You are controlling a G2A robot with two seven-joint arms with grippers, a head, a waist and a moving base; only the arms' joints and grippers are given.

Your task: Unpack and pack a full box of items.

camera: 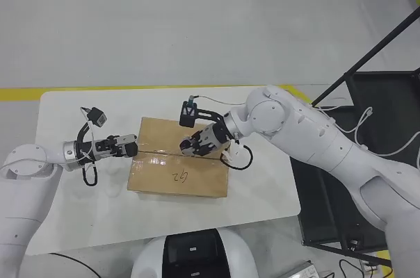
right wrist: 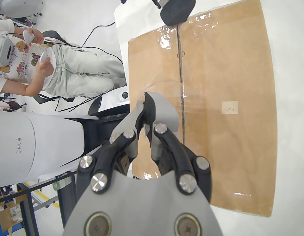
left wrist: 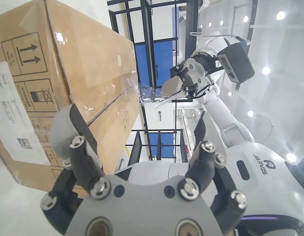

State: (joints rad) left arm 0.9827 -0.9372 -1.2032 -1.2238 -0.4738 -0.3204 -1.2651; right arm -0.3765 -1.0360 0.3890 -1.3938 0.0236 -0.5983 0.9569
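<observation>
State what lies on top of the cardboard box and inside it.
Clear tape covers the top seam, one end pinched by the right gripper. Closed flaps hide the contents.

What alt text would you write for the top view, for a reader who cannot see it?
A closed cardboard box lies on a white table. The right gripper, shut on clear tape, is over its centre seam; the open left gripper is at one end.

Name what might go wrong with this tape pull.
The tape, stretched thin between the box seam and the shut right gripper, may tear or slip free, leaving the seam sealed. The left gripper is open, merely resting against the box's end, so the pull might drag or tilt the box.
</observation>
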